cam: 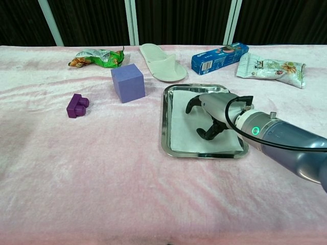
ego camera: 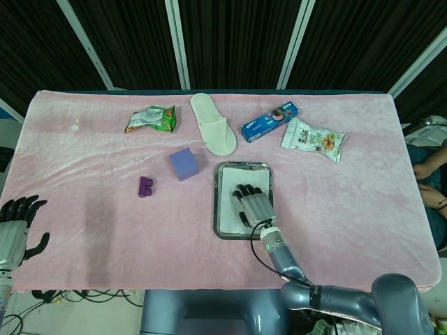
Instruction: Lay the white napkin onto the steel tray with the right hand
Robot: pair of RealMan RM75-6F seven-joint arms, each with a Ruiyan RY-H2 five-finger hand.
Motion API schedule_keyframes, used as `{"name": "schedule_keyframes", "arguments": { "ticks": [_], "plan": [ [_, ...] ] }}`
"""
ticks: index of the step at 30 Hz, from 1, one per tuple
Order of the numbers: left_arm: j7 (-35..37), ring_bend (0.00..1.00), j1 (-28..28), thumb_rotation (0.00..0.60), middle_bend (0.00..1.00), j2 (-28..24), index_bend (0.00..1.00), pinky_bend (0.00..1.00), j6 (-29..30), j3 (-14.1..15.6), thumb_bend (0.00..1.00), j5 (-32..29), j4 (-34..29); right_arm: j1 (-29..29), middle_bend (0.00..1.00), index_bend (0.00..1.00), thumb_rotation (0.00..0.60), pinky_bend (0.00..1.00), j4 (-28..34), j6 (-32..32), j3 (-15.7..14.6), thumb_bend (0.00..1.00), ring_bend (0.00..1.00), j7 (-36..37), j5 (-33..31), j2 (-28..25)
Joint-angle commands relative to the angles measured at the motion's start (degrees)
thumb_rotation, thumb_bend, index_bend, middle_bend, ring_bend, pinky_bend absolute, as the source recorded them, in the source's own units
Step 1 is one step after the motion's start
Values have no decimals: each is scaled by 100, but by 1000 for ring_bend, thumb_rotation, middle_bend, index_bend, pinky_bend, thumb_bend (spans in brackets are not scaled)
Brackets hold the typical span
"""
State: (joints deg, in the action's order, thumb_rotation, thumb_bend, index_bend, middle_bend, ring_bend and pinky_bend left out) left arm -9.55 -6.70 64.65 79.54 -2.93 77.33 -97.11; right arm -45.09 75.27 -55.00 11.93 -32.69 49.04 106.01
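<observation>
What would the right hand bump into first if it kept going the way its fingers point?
Probably the far rim of the steel tray, then the white slipper; the right hand is over the white napkin, height unclear.

Pink tabletop, scattered colours.
White napkin on shiny steel tray; silver-grey right hand with black fingertips. Lavender cube, dark purple block, cream-white slipper. Green snack bag with orange print, blue biscuit box, pale snack pouch with green lettering. Grey left hand, black-tipped.
</observation>
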Motion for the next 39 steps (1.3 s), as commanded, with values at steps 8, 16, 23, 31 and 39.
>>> {"name": "schedule_keyframes", "arguments": {
  "ticks": [8, 16, 23, 31, 39],
  "plan": [
    [-2, 42, -1, 600, 91, -3, 181, 37, -5, 3, 378, -6, 1, -7, 124, 277, 600, 225, -3, 80, -58, 396, 132, 31, 29, -30],
    [-18, 42, -5, 600, 90, -5, 182, 37, -9, 1, 378, -20, -17, -32, 124, 277, 600, 225, -70, 157, -39, 396, 132, 131, 53, -21],
    [-19, 44, -9, 600, 90, -11, 182, 37, -23, 1, 378, -38, -20, -65, 124, 277, 600, 225, -117, 286, -59, 396, 131, 245, 125, -33],
    [-24, 44, -15, 600, 90, -14, 182, 37, -37, -1, 378, -54, -26, -79, 124, 278, 600, 225, -174, 341, -97, 396, 131, 405, 331, -76],
    [-36, 45, -19, 600, 89, -22, 182, 37, -41, -5, 378, -72, -47, -90, 124, 281, 600, 225, -240, 387, -120, 396, 131, 501, 448, -104]
  ]
}}
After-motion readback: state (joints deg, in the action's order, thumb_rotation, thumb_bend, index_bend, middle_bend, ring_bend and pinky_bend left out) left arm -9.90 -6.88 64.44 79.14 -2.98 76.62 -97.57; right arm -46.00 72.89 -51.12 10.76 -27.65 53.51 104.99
